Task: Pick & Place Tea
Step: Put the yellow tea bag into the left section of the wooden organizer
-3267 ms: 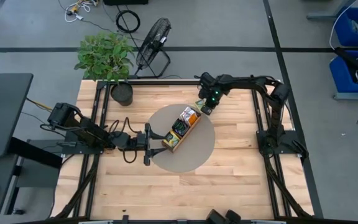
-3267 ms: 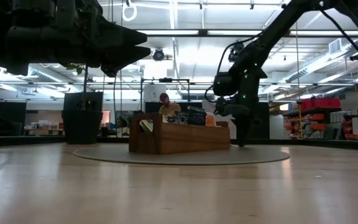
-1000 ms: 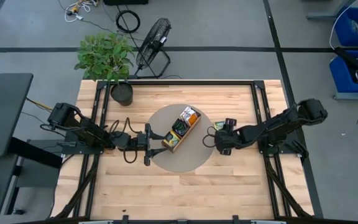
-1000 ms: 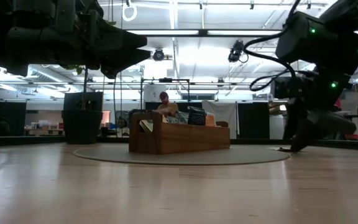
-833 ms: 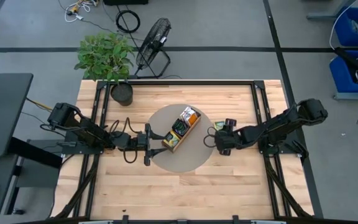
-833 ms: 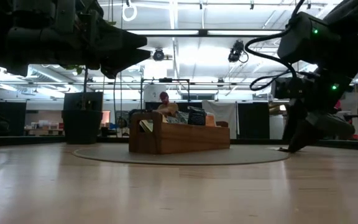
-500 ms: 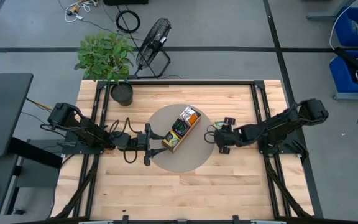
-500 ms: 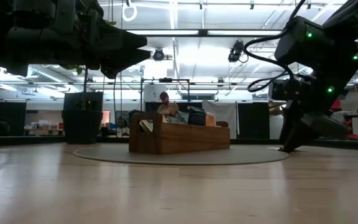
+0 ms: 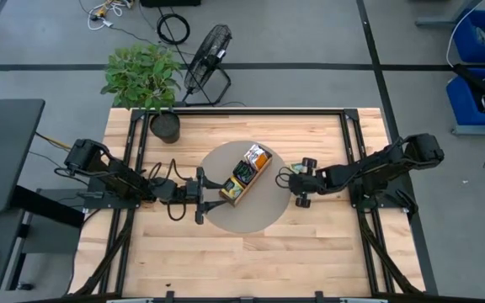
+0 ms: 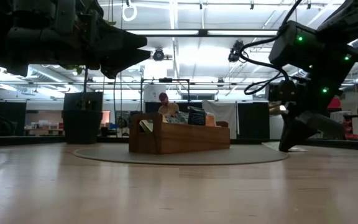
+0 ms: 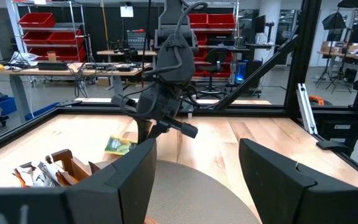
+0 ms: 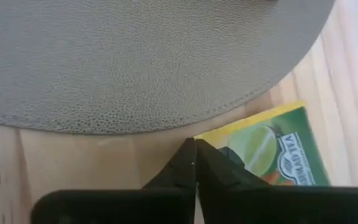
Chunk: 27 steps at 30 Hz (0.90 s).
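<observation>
1 yellow-green tea packet [image 12: 269,152], corner perhaps pinched by right gripper [image 12: 195,163]

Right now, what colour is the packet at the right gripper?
Yellow-green packet, lime picture; right wrist view shows it best.

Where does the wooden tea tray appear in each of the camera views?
High view: wooden tray mid-table, on the round grey mat.
Low view: centre, on the mat.
Left wrist view: one end, lower left.
Right wrist view: absent; the mat shows.
Shared landmark: the mat.
</observation>
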Each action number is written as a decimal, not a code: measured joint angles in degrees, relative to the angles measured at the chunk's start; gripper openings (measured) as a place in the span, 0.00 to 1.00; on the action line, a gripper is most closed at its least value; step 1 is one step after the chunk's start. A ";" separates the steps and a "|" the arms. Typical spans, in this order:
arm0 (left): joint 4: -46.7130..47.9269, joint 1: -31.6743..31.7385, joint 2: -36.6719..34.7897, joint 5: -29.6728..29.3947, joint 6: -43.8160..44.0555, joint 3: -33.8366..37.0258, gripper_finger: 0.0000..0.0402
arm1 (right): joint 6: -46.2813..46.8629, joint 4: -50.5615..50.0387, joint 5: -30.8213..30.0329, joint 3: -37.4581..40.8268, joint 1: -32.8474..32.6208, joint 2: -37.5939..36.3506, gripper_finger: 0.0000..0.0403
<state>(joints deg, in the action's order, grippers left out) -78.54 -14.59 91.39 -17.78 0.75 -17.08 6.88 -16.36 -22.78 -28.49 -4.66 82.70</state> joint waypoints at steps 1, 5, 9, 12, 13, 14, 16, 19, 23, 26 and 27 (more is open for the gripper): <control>0.00 0.00 0.00 0.00 0.02 0.00 0.58 | 0.57 -0.18 -0.20 0.02 -0.18 0.00 0.02; -0.02 0.00 0.00 0.02 -0.11 0.00 0.58 | 1.20 -0.27 -1.37 0.05 -1.30 0.02 0.01; -0.08 0.00 0.00 0.00 0.04 0.00 0.58 | 1.75 -2.97 -2.23 -1.11 -3.23 0.12 0.01; -0.10 0.00 0.02 0.00 0.07 -0.27 0.58 | 2.06 -6.65 -1.69 -3.67 -5.07 0.24 0.00; -0.06 -0.01 0.02 0.00 0.05 -0.57 0.58 | 2.05 -7.01 -1.64 -4.78 -5.75 0.22 0.00; 0.12 -0.02 0.02 0.02 0.00 -0.94 0.58 | 1.96 -7.50 -1.65 -5.91 -6.43 0.20 0.00; 1.70 -0.02 0.02 0.02 -0.06 -1.84 0.58 | 2.05 -9.52 -1.67 -7.92 -7.95 0.17 0.00; 6.09 0.00 0.07 0.02 -0.60 -3.77 0.58 | 2.11 -10.88 -0.29 -11.11 -10.10 0.16 0.00; 11.35 -0.02 0.07 0.02 -1.58 -6.39 0.58 | 3.48 -15.58 1.41 -14.80 -12.45 0.13 0.00; 14.37 -0.02 0.07 0.02 -3.00 -8.67 0.58 | 4.63 -18.39 1.09 -17.53 -14.13 0.13 0.00; 15.74 -0.02 0.07 0.02 -3.51 -9.35 0.58 | 4.70 -19.57 0.88 -18.49 -14.66 0.13 0.00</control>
<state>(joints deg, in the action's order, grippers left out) -62.81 -14.61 91.46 -17.76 -2.75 -26.44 11.58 -35.93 -21.90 -46.98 -19.32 82.83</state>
